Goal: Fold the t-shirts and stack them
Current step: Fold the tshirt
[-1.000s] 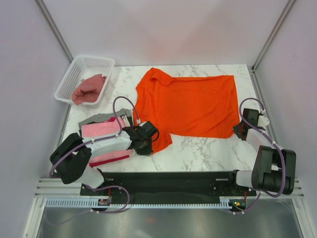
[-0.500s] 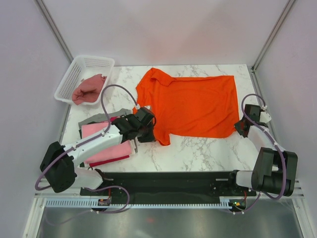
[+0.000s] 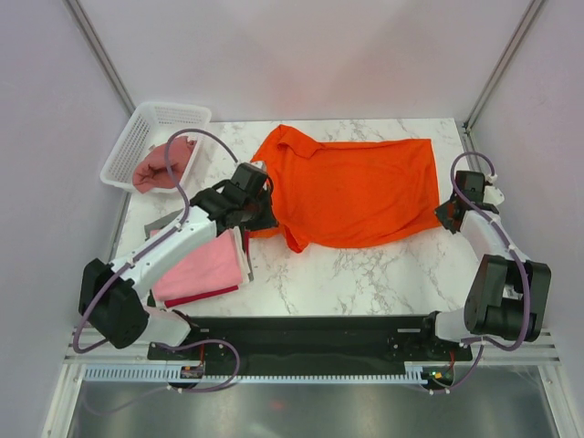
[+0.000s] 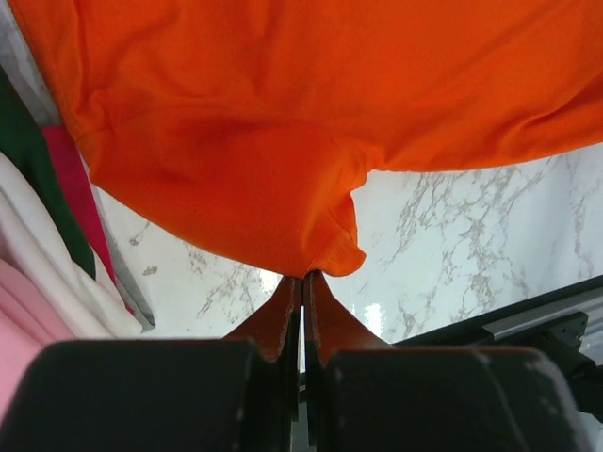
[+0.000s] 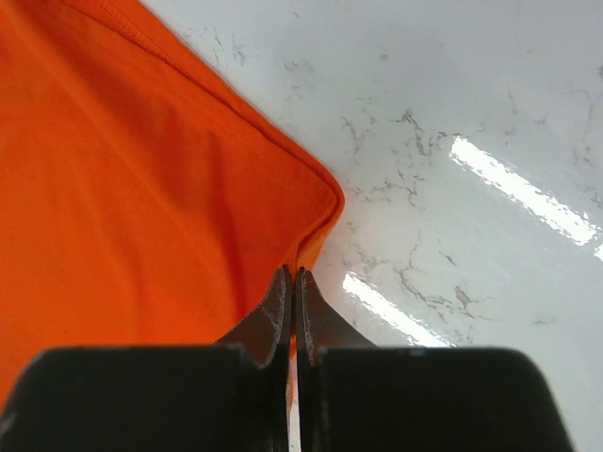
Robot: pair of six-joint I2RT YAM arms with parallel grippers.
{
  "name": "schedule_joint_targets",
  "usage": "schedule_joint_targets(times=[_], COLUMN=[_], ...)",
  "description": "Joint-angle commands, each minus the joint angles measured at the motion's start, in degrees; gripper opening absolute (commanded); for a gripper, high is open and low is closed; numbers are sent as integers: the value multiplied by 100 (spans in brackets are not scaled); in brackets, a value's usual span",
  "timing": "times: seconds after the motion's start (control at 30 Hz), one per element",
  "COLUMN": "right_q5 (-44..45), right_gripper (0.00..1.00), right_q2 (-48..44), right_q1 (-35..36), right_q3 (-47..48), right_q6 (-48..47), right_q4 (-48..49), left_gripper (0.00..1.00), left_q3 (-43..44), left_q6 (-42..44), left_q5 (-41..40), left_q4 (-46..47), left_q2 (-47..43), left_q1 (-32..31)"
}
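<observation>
The bright orange t-shirt (image 3: 356,187) lies spread on the marble table, its near edge lifted. My left gripper (image 3: 256,208) is shut on the shirt's near-left sleeve (image 4: 283,198) and holds it raised over the shirt's left side. My right gripper (image 3: 446,215) is shut on the shirt's near-right hem corner (image 5: 316,212). A folded stack with a light pink t-shirt (image 3: 201,265) on top, over red and grey ones, lies at the near left. A dusty rose t-shirt (image 3: 162,164) lies crumpled in the basket.
A white mesh basket (image 3: 137,137) stands at the far left corner. White enclosure walls close in the table (image 3: 365,274) on three sides. A black base rail (image 3: 310,333) runs along the near edge.
My left gripper has carried the orange sleeve away from the near edge, up and back over the shirt. My right gripper has moved the hem corner back a little too.
</observation>
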Motion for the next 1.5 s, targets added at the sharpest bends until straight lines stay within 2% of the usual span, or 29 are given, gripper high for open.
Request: schedule_joint_targets(times=[0.0, 0.4, 0.83, 1.47], right_q5=[-29, -284, -425, -381], right_gripper=[0, 0, 0, 1], right_q2=[210, 1124, 2301, 2812], right_q1=[-5, -14, -32, -76], right_q3=[448, 1467, 2549, 3296], right_q6=[212, 502, 722, 951], right_q4=[-63, -107, -178, -327], left_gripper=[2, 2, 2, 2], left_q3=[581, 2032, 3385, 4713], left_q6=[364, 452, 619, 742], left_q5=[88, 510, 396, 369], left_q4=[-35, -122, -360, -492], left_q2=[290, 1416, 2488, 3700], left_q1=[161, 786, 1182, 1524])
